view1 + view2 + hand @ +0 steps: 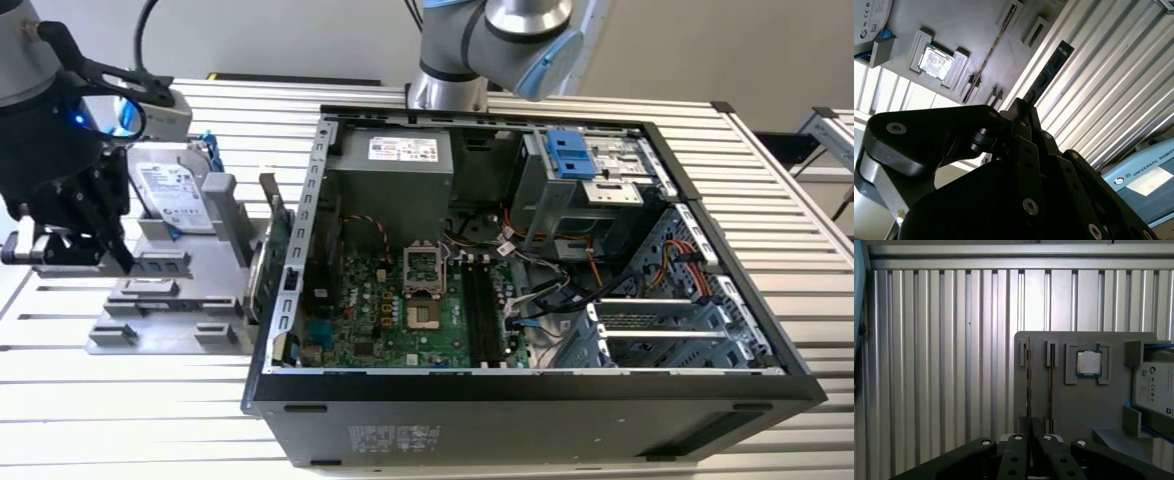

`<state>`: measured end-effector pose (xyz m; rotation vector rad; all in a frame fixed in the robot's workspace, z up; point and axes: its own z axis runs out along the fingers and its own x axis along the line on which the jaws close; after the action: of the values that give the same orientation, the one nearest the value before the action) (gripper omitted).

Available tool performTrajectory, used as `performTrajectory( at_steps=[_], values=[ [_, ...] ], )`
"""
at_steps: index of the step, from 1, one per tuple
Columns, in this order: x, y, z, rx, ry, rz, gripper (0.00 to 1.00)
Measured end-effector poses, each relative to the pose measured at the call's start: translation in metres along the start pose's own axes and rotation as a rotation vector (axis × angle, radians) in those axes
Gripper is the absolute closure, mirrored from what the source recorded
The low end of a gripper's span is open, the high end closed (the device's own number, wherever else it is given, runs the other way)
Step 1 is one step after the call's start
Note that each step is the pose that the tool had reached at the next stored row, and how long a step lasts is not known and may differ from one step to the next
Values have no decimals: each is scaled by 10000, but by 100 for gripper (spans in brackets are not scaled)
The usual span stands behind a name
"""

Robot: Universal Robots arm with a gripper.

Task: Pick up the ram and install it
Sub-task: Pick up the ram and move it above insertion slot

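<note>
- The black multi-link gripper [1021, 107] is nearest the lens in both wrist views. Its fingers are clenched on the ram [1049, 70], a long, thin, dark green circuit-board stick that juts straight out from the fingertips.
- In the first wrist view the ram [1028, 390] shows edge-on, running out from the gripper [1029, 432] in line with a narrow slot of the flat grey holder plate [1079, 405].
- At the exterior view's left, the gripper [94, 250] hangs over the grey holder plate [160, 320], which lies on the ribbed aluminium table [134, 400].
- On that plate, the small square silver processor chip [1089, 362] sits in its own recess, and the silver hard drive in a blue frame [174, 195] leans just beside the gripper.
- Right of the plate lies the open black computer case [534, 385], with its green motherboard [387, 310] exposed. The ram is outside it.
- The silver-and-blue robot arm [494, 40] rises behind the case.
</note>
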<state>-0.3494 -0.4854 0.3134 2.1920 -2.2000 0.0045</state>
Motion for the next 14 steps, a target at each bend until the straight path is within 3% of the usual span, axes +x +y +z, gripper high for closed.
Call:
performTrajectory(
  at_steps=[14],
  values=[
    [4, 3, -132, 0, 0, 2, 100]
  ],
)
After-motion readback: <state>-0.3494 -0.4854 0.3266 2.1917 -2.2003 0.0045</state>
